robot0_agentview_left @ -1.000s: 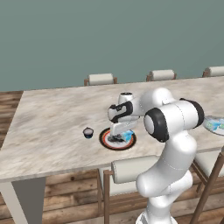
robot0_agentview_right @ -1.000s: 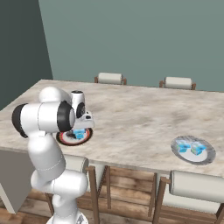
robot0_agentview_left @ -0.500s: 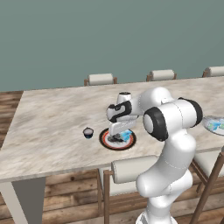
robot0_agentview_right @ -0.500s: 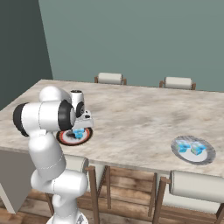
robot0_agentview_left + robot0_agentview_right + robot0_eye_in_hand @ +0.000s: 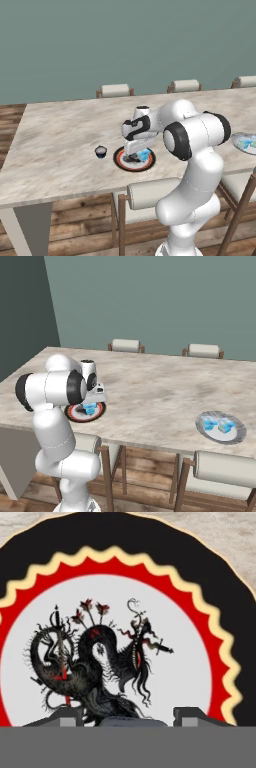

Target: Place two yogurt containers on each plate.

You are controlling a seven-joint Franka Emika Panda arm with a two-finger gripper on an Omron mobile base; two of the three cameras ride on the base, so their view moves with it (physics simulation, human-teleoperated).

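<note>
The black-rimmed plate (image 5: 121,161) (image 5: 75,416) (image 5: 125,552), with its red ring and dragon centre, lies near the table's front edge. My gripper (image 5: 134,158) (image 5: 92,405) (image 5: 130,718) points straight down, low over it. Its jaws hold a light blue yogurt container (image 5: 145,155) (image 5: 90,409) that rests on the plate. A dark blue yogurt container (image 5: 101,151) stands on the table just left of this plate. Far to the right, the pale grey plate (image 5: 235,141) (image 5: 220,438) carries two light blue yogurt containers (image 5: 209,424) (image 5: 226,427).
The long marble table (image 5: 65,135) (image 5: 160,386) has chairs along its far side (image 5: 115,90) (image 5: 125,345). More chairs are tucked under the near edge (image 5: 150,192) (image 5: 225,468). My own white arm (image 5: 195,135) rises over the front edge beside the patterned plate.
The hand and the light blue cup have sunk slightly toward the patterned plate; everything else stays where it was.
</note>
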